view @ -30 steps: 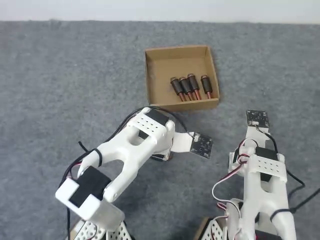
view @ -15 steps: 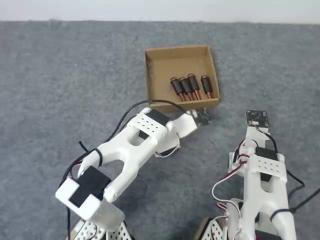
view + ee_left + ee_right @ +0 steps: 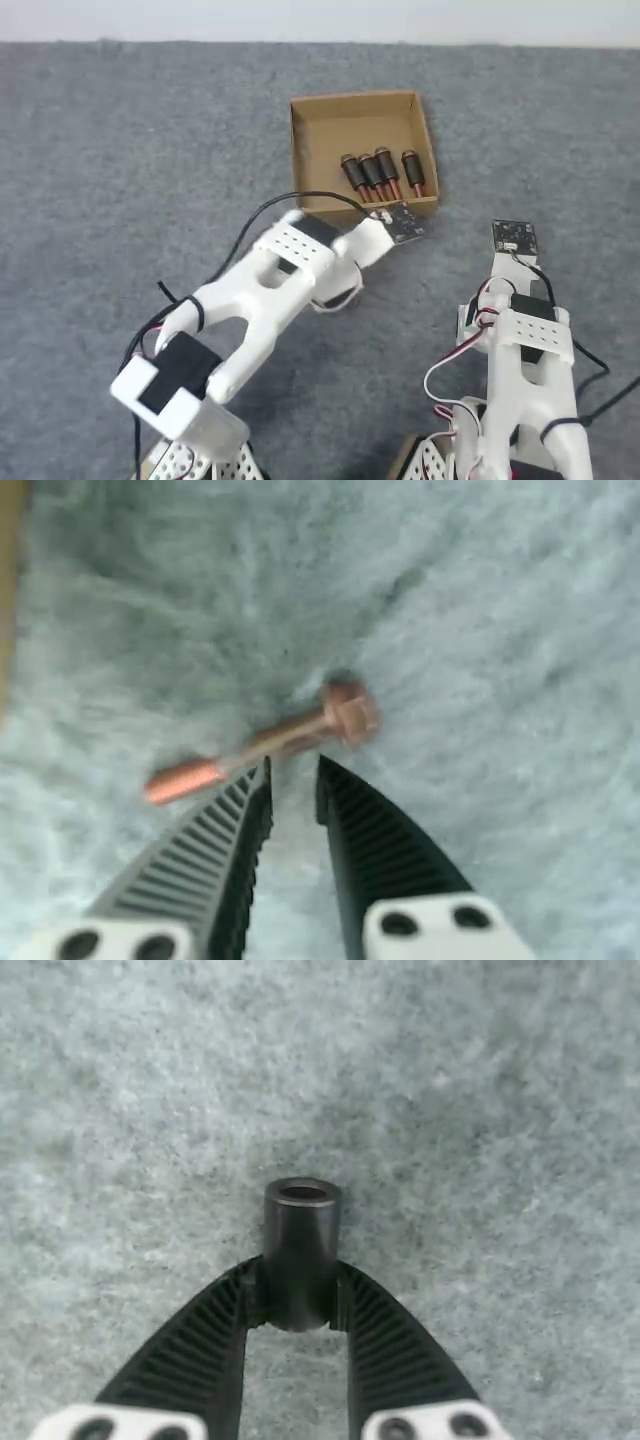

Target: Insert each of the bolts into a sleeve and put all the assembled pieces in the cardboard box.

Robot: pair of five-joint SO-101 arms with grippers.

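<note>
The bolt [image 3: 265, 742], copper-coloured with a hex head, lies loose on its side on the grey, carpet-like worktop [image 3: 120, 150]. It lies just past the tips of the left gripper [image 3: 292, 765]. That gripper's jaws stand only narrowly apart with nothing between them, and one fingertip overlaps the bolt's shank in the left wrist view; whether it touches cannot be told. A strip of brown card shows at the edge of that view. The right gripper [image 3: 298, 1275] is clamped on a black sleeve [image 3: 302, 1225], which stands upright between the jaws with its open bore facing up, above the grey surface. From the high view, the left arm [image 3: 290, 270] stretches forward so that its wrist sits just beside the near wall of the cardboard box [image 3: 300, 150]. The right arm [image 3: 520, 340] is off to the side, well apart from the box. Inside the box four assembled pieces [image 3: 380, 175], black sleeves with copper bolt ends showing, lie side by side against the near wall, towards the right arm's side.
</note>
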